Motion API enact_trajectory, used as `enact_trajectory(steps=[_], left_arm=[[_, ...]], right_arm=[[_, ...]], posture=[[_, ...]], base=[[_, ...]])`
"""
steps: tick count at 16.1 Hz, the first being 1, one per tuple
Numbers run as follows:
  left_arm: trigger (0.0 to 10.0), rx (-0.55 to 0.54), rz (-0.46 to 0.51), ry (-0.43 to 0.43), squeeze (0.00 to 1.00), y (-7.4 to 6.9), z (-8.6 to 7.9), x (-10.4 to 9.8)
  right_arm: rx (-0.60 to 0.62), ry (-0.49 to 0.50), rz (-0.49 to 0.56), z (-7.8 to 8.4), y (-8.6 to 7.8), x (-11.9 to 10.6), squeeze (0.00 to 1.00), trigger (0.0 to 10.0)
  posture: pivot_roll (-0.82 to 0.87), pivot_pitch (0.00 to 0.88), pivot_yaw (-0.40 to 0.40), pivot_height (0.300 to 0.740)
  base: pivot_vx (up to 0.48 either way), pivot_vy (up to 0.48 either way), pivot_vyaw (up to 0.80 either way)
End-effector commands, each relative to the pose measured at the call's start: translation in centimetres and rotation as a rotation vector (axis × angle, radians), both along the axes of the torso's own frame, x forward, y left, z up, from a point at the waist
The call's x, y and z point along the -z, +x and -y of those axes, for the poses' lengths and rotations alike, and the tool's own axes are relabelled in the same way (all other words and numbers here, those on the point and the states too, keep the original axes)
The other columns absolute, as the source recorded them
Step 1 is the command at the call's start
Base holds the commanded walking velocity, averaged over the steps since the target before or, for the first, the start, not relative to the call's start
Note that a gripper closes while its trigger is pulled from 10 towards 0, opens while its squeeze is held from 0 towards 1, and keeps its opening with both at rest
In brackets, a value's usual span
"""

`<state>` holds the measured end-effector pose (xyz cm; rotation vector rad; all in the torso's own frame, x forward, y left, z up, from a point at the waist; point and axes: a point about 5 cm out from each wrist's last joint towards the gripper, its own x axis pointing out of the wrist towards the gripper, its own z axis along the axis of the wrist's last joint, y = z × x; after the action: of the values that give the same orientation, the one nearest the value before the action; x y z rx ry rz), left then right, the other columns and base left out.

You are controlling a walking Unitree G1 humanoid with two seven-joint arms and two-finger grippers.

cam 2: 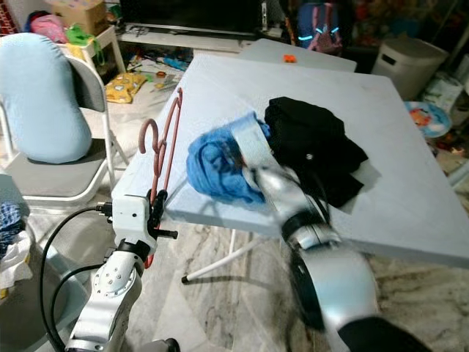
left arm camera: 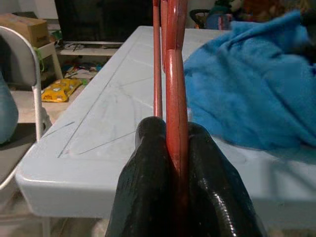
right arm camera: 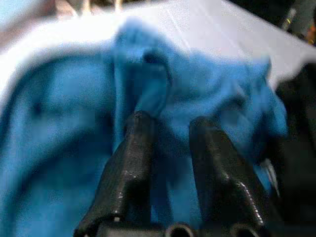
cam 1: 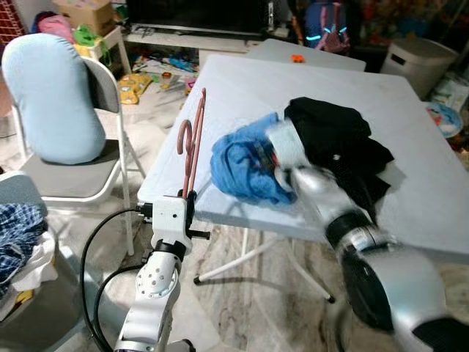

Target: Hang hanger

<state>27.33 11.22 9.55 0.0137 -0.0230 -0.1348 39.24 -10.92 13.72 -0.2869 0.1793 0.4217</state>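
Over at nine o'clock stands a folding chair with a pale blue cushion propped against its back. Just in from it, at the near left corner of the white table, the left gripper is clenched on one shoulder arm of a pink hanger, which stands upright above the table edge with its hook curling toward nine o'clock. Beside the hanger lies a crumpled blue cloth. The right gripper is pushed against that cloth with its two fingers a little apart and nothing pinched between them. Toward two o'clock from the cloth, touching it, sits a heap of black clothing.
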Motion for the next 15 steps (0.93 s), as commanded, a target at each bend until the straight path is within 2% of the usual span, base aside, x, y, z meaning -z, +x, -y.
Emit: enact_trajectory(steps=[1,3,6,8,10,11,12,14,15], left_arm=[[10.0,0.02,-0.002,0.002,0.0,0.3,0.4,-0.1],[10.0,0.032,0.005,0.009,0.0,0.6,0.4,-0.3],[10.0,0.036,0.025,0.032,0.0,0.7,0.0,-0.6],[10.0,0.045,0.047,0.049,0.0,0.7,0.1,-0.9],[10.0,0.048,0.053,0.051,0.0,0.8,0.0,-1.0],[10.0,0.053,0.051,0.042,0.0,0.7,-0.2,-1.0],[10.0,0.053,0.051,0.042,0.0,0.7,-0.2,-1.0],[10.0,0.081,0.045,0.042,0.0,0.6,-0.1,-0.9],[10.0,0.118,0.037,0.032,0.0,0.6,0.1,-0.9]], right_arm=[[-0.026,-0.002,0.039,0.6,0.3,-1.1,1.0,10.0],[-0.055,0.06,0.043,1.8,0.2,-1.7,1.0,10.0],[-0.089,0.115,0.148,3.3,-0.4,-3.0,1.0,10.0],[-0.087,0.134,0.177,3.8,-0.8,-3.1,1.0,10.0],[-0.024,0.202,0.215,4.7,-1.8,-2.9,1.0,10.0],[0.033,0.249,0.228,5.2,-2.9,-2.6,1.0,10.0],[0.033,0.249,0.228,5.2,-2.9,-2.6,1.0,10.0],[0.088,0.267,0.248,5.7,-4.2,-2.4,1.0,10.0],[0.135,0.235,0.285,6.1,-5.4,-2.3,1.0,10.0]], posture=[[0.04,0.016,-0.02,0.74],[0.03,0.01,-0.004,0.74],[0.02,0.005,0.007,0.74],[0.02,0.003,0.01,0.74],[0.01,0.003,0.024,0.74],[-0.01,0.005,0.041,0.74],[-0.01,0.005,0.041,0.74],[-0.02,0.007,0.058,0.74],[-0.03,0.005,0.06,0.74]], base=[[0.0,0.0,0.0],[0.0,0.0,0.0],[0.0,0.0,0.0],[0.0,0.0,0.0],[0.0,0.0,0.0],[0.0,0.0,0.0],[0.0,0.0,0.0],[0.0,0.0,0.0],[0.0,0.0,0.0]])
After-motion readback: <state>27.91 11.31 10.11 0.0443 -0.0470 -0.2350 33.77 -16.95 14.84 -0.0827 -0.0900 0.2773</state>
